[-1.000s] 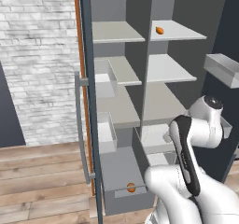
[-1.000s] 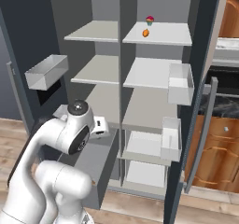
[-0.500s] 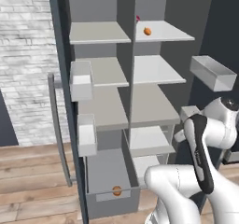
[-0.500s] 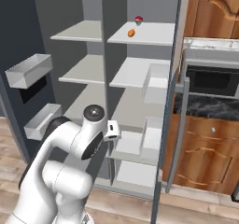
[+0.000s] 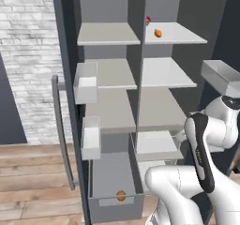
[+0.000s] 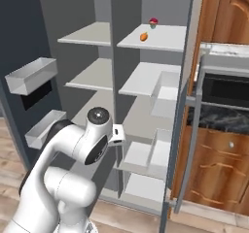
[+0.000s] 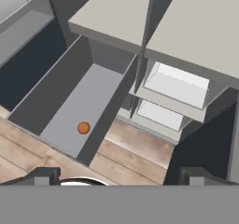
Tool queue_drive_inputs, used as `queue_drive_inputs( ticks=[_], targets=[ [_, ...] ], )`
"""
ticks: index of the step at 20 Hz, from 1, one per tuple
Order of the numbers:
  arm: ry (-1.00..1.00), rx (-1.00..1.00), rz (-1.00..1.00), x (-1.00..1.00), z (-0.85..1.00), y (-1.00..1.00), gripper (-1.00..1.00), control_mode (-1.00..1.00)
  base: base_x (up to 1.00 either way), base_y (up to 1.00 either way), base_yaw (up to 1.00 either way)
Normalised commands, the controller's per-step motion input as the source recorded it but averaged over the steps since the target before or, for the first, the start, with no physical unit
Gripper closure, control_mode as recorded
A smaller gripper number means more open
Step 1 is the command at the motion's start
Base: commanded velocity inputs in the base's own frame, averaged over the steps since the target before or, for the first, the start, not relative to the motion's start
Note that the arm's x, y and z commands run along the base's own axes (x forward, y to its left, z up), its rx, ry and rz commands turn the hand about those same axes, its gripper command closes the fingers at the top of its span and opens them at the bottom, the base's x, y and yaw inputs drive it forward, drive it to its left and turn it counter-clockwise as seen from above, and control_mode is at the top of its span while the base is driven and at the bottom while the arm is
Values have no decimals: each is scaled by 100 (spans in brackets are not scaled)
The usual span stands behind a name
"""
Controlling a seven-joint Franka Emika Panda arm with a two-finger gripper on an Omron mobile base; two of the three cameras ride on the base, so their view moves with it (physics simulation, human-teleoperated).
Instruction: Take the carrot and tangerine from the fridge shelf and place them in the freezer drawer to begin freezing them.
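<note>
The carrot (image 5: 158, 33) (image 6: 144, 37), small and orange, lies on the top right fridge shelf (image 5: 183, 35) (image 6: 165, 41). Down low, the freezer drawer (image 5: 110, 175) (image 7: 65, 85) is pulled out, and the tangerine (image 5: 121, 196) (image 7: 83, 128) rests on its floor near the front panel. My gripper (image 7: 119, 177) hangs above and in front of the drawer, open with nothing between its fingertips (image 7: 44, 174). In both base views my white arm hides the hand.
A small red and green item (image 5: 148, 19) sits behind the carrot. White door bins (image 5: 86, 82) (image 5: 91, 137) hang on the left door, and another bin (image 5: 224, 76) on the right. Pale boxes (image 7: 177, 85) sit under the lower right shelves. An oven (image 6: 226, 89) stands right of the fridge.
The whole picture has slid sideways, so the base has moved along the fridge. The tangerine stays in the drawer and the carrot on its shelf.
</note>
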Motion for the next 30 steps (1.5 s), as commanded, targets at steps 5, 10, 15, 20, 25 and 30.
queue_drive_inputs(
  ticks=[5,10,15,20,25,30],
  targets=[
    [0,0,0,0,0,0,-100,100,43,-11,16],
    [0,0,0,0,0,0,-100,100,16,-38,15],
    [0,0,0,0,0,0,-100,100,24,-19,16],
    [0,0,0,0,0,0,-100,100,49,-1,12],
    [0,0,0,0,0,0,-100,100,32,0,6],
    [0,0,0,0,0,0,-100,100,32,0,0]
  ],
)
